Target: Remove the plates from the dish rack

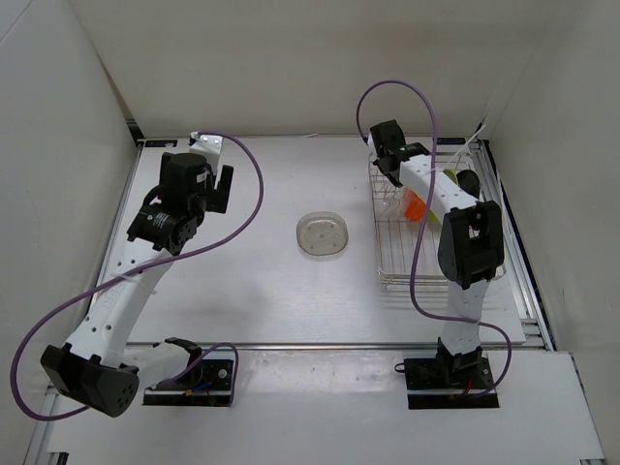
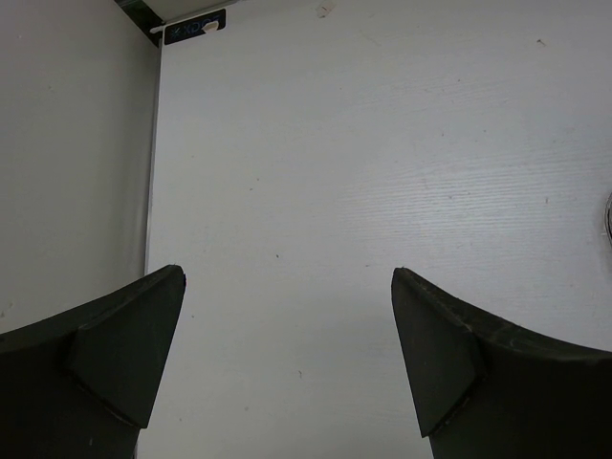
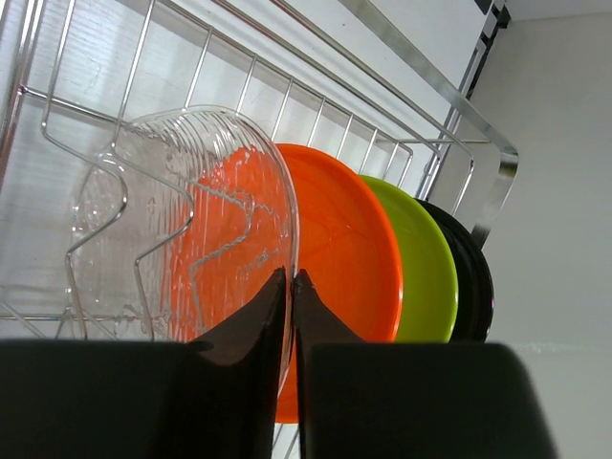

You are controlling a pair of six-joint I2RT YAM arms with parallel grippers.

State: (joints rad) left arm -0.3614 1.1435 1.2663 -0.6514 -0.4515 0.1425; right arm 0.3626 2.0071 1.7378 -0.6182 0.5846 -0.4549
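Observation:
The silver wire dish rack (image 1: 397,282) stands at the right. In the right wrist view the rack (image 3: 475,131) holds plates on edge in a row: a clear plate (image 3: 163,229), an orange plate (image 3: 349,249), a lime green plate (image 3: 427,263) and a black plate (image 3: 476,277). My right gripper (image 3: 292,279) is shut on the clear plate's rim; it reaches into the rack's far end (image 1: 391,183). The orange plate (image 1: 415,205) shows beside the arm. Another clear plate (image 1: 322,235) lies flat on the table's middle. My left gripper (image 1: 221,188) is open and empty over the far left table (image 2: 287,277).
White walls close in the table at the back, left and right. The right arm's link (image 1: 441,189) lies over the rack. A purple cable (image 1: 254,184) loops from the left arm. A small black label (image 2: 194,27) sits at the far left table corner.

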